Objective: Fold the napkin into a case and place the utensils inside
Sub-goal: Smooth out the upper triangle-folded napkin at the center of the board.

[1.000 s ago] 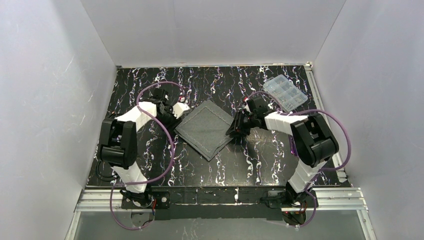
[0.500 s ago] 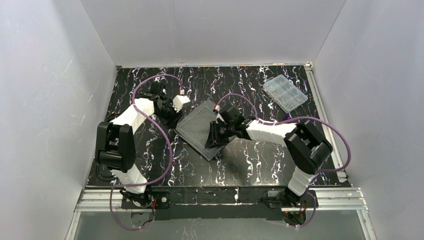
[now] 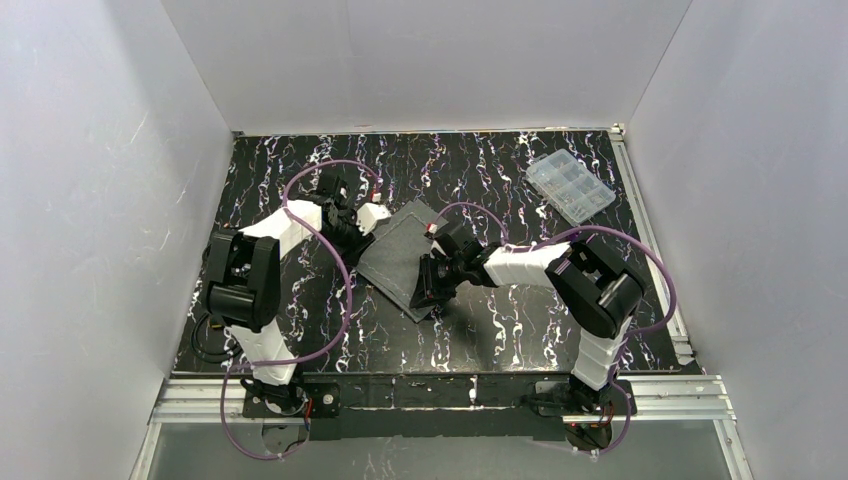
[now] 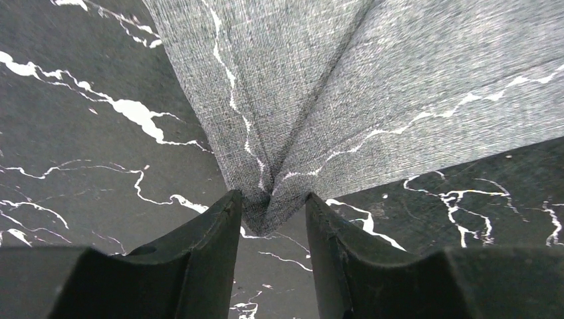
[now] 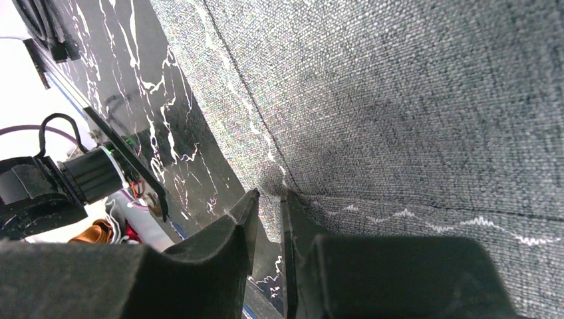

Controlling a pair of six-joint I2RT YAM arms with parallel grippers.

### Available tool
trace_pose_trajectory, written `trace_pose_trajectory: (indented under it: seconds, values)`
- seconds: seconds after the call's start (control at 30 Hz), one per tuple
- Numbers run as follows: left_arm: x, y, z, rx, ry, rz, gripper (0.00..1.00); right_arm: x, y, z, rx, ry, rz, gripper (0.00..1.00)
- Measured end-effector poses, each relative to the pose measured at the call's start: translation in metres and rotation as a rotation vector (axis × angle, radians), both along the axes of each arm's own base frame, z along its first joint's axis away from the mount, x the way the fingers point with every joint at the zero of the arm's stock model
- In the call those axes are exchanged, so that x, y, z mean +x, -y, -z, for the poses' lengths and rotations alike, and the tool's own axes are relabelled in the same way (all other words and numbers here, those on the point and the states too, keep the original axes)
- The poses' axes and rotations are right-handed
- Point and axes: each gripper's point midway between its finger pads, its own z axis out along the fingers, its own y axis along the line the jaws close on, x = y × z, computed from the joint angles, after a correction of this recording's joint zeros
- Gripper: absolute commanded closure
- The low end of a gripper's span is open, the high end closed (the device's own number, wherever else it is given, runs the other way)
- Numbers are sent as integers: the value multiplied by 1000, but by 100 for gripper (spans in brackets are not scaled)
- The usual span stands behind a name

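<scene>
Examining the napkin, we find it at the middle of the table, spread out nearly flat. We judge it light, limp and unlikely to slip: woven cloth that creases where pinched and sags where unsupported, so the stitched edges and corners are the proper holds. The left gripper is part open around the left corner, cloth puckering between its fingers. The right gripper is nipped on an edge, jaws nearly together. No utensils are visible to us. A clear box sits far right, well apart.
</scene>
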Motion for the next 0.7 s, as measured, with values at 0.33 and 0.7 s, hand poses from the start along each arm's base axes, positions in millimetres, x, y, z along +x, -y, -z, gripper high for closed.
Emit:
trace_pose_trajectory:
  seconds: [0.33, 0.7]
  values:
    - [1, -12, 16, 64, 36, 25, 61, -3, -3, -3, 26, -10, -16, 70]
    - [-12, -11, 5, 51, -2, 27, 58, 31, 19, -60, 84, 62, 47, 50]
